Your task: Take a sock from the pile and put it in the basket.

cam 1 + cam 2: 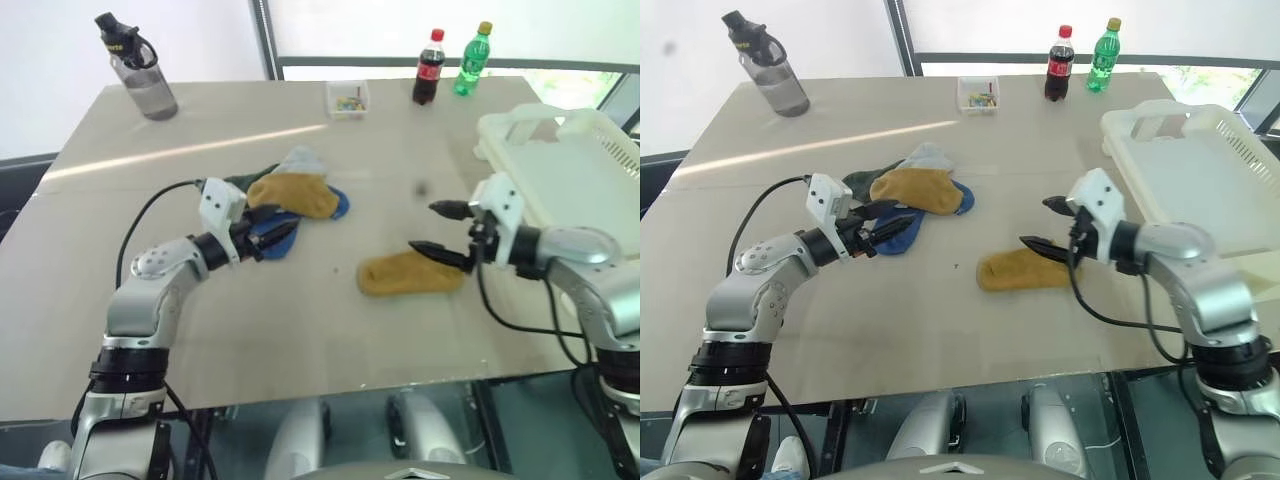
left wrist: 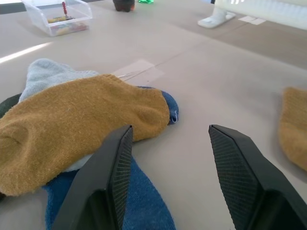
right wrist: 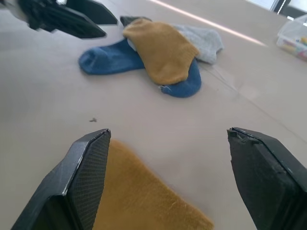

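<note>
Evidently the right hand [image 1: 442, 232], fingers spread, hovered over a lone mustard sock [image 1: 410, 272] on the tabletop [image 1: 300, 330] between pile [image 1: 290, 200] and basket [image 1: 570, 170] (left hand [image 1: 275, 235] spread beside the pile), probably to grasp it.

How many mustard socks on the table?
2. One mustard sock lies on top of the pile, by the left gripper. The other sock lies alone on the table, under the right gripper. More may be hidden in the pile.
</note>
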